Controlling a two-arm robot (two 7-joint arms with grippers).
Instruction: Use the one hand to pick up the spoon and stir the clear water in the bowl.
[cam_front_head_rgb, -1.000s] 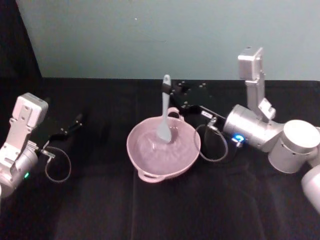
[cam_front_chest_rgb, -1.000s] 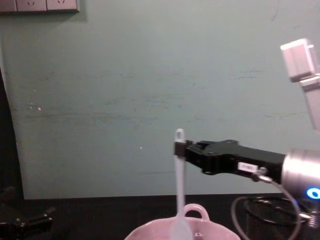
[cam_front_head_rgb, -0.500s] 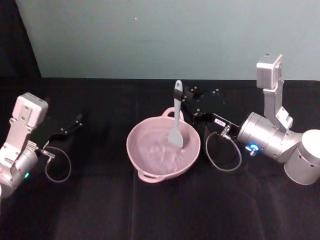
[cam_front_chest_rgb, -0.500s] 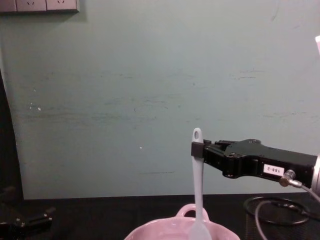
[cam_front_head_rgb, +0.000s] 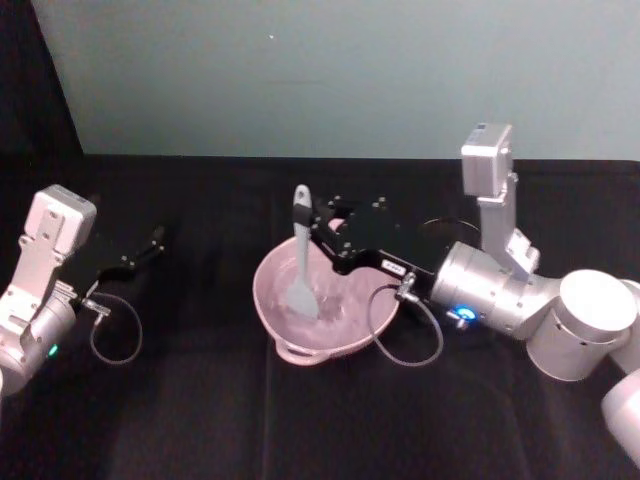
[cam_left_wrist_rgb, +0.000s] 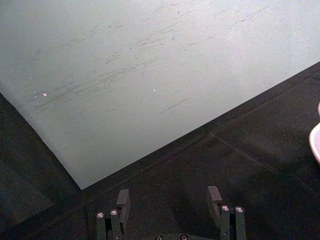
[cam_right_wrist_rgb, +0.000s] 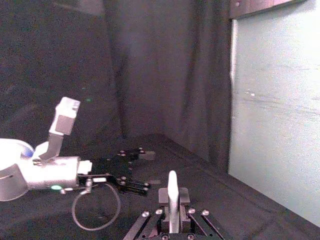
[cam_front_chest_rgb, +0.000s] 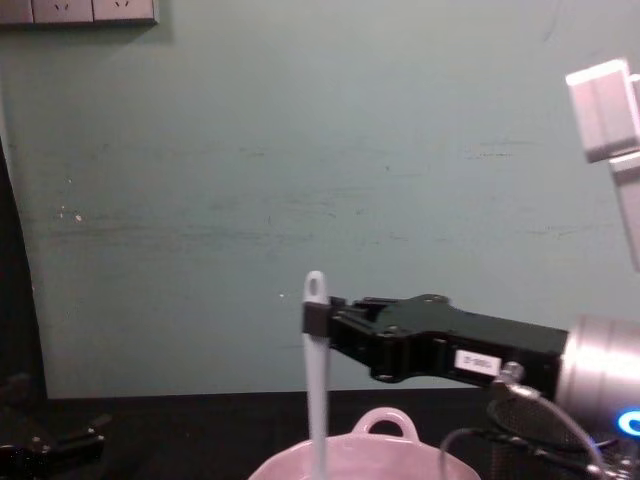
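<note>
The pink bowl (cam_front_head_rgb: 330, 343) sits at the table's middle, and faint clear water (cam_front_head_rgb: 338, 306) glints inside it. My right gripper (cam_front_head_rgb: 313, 226) reaches in from the right above the bowl and is shut on the upper handle of the white spoon (cam_front_head_rgb: 300, 262). The spoon stands upright with its flat head down in the left part of the bowl. From the chest, the spoon (cam_front_chest_rgb: 316, 375) drops from the right gripper (cam_front_chest_rgb: 317, 318) into the bowl (cam_front_chest_rgb: 380, 463). In the right wrist view the handle (cam_right_wrist_rgb: 172, 189) stands between the fingers. My left gripper (cam_front_head_rgb: 140, 255) is parked open at far left.
A black cloth covers the table, with a pale green wall behind it. A black wire-mesh cup (cam_front_chest_rgb: 520, 440) stands to the right behind the right arm. A cable loop (cam_front_head_rgb: 400, 330) hangs from the right wrist beside the bowl's right rim. The left gripper's fingers (cam_left_wrist_rgb: 122, 200) are spread over bare cloth.
The right gripper has carried the spoon from the bowl's middle to its right side, and now across to its left side. The left arm has stayed still.
</note>
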